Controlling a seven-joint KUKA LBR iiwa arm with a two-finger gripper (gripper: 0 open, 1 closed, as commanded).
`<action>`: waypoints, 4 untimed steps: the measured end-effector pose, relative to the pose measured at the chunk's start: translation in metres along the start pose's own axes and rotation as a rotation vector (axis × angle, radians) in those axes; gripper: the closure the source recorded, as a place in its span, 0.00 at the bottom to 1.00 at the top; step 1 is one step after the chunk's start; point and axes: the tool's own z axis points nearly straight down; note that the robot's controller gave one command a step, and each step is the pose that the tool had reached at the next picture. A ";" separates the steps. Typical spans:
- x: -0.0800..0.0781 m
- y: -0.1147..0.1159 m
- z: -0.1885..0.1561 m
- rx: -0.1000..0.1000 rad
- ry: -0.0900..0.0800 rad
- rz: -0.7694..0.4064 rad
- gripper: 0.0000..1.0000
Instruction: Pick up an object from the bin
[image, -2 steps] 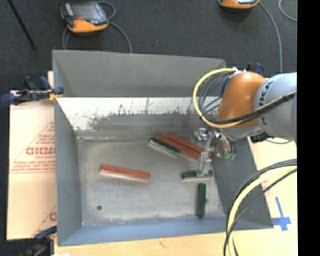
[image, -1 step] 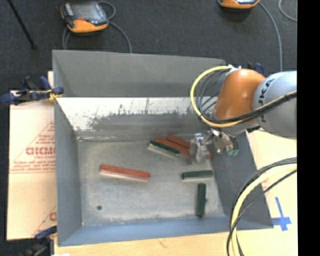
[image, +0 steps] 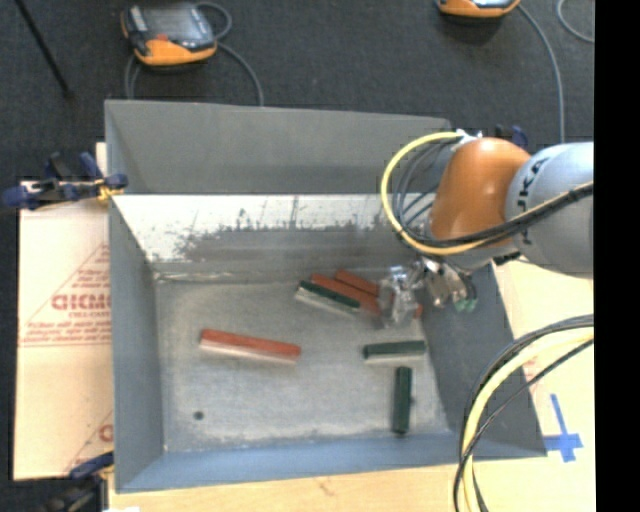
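Operator: Gripper is low inside the bin, right of centre, at the right-hand end of a small pile. The pile is one green bar with two red-brown bars alongside, all slanted and touching one another. The gripper overlaps the pile's right end.

Checker: Grip state?

Operator: Cannot tell. Its opening is not legible from this view, and nothing is seen clamped in it. No hold logged.

Checker: Other stock?

Operator: An orange-red bar lies flat on the floor, left of centre and well apart from the pile. A dark green bar lies crosswise just below the gripper. A second dark green bar lies end-on near the front wall.

Checker: Step in hand?

Operator: Judged to be the grasp attempt at the pile. The lift is not yet done and every bar looks to be resting on the floor.

Checker: What does the next move call for?

Operator: Closing on one bar only. The three lie tight together, so a neighbour may drag up or the chosen one may pivot out. Then a straight rise, clear of the right wall, which is near.
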 end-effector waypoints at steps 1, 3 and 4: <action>-0.006 0.004 -0.039 -0.005 0.018 0.001 1.00; -0.004 -0.003 -0.196 -0.002 0.007 -0.039 0.00; -0.003 -0.003 -0.192 -0.003 0.010 -0.039 0.00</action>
